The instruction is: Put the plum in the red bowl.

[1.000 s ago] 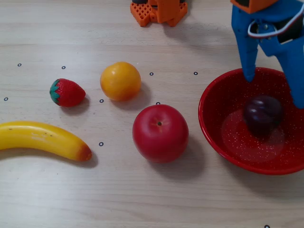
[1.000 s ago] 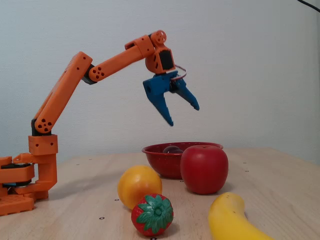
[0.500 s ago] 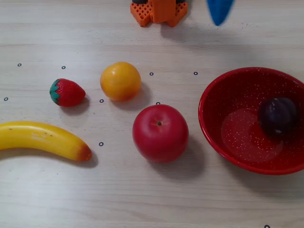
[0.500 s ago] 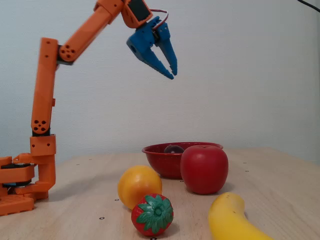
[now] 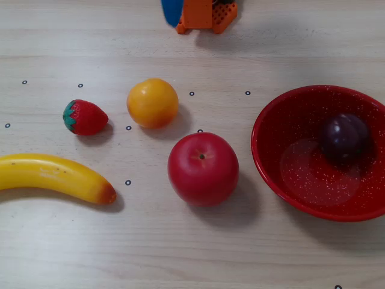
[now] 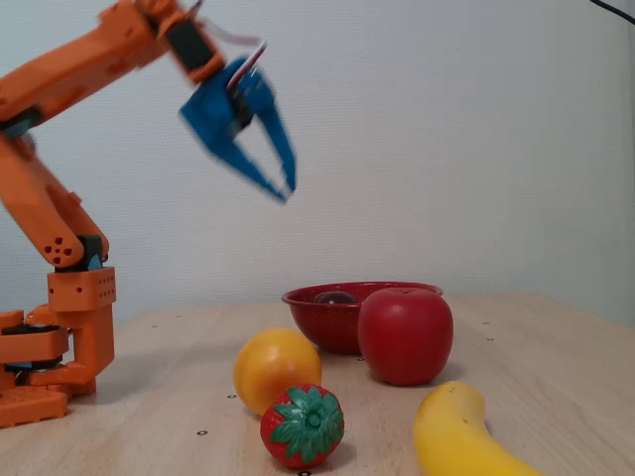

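Observation:
The plum (image 5: 344, 136) is small, dark purple and glossy, and it lies inside the red bowl (image 5: 264, 123) at the right in a fixed view. In the other fixed view only its top (image 6: 335, 297) shows above the bowl's rim (image 6: 308, 297). My blue gripper (image 6: 286, 190) is raised high above the table, to the left of the bowl and well apart from it. It is blurred; its fingertips lie close together and hold nothing.
A big red apple (image 5: 203, 168) stands left of the bowl. An orange (image 5: 153, 103), a strawberry (image 5: 85, 117) and a banana (image 5: 54, 176) lie further left. The orange arm base (image 6: 60, 337) stands at the table's end; part of the arm (image 5: 201, 15) shows at the top edge.

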Tool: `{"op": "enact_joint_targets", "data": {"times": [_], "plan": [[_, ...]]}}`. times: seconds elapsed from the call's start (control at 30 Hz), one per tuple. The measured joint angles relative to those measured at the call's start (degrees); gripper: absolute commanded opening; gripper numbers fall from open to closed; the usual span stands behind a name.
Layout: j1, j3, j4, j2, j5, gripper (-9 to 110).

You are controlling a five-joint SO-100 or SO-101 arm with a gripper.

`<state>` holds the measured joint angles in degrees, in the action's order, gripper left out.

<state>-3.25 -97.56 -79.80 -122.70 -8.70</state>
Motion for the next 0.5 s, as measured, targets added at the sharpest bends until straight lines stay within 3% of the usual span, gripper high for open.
{"op": "enact_joint_targets", "data": {"times": [0.5], "plan": [[0.0,-49.1,10.5,-44.9,-1.1,0]]}}
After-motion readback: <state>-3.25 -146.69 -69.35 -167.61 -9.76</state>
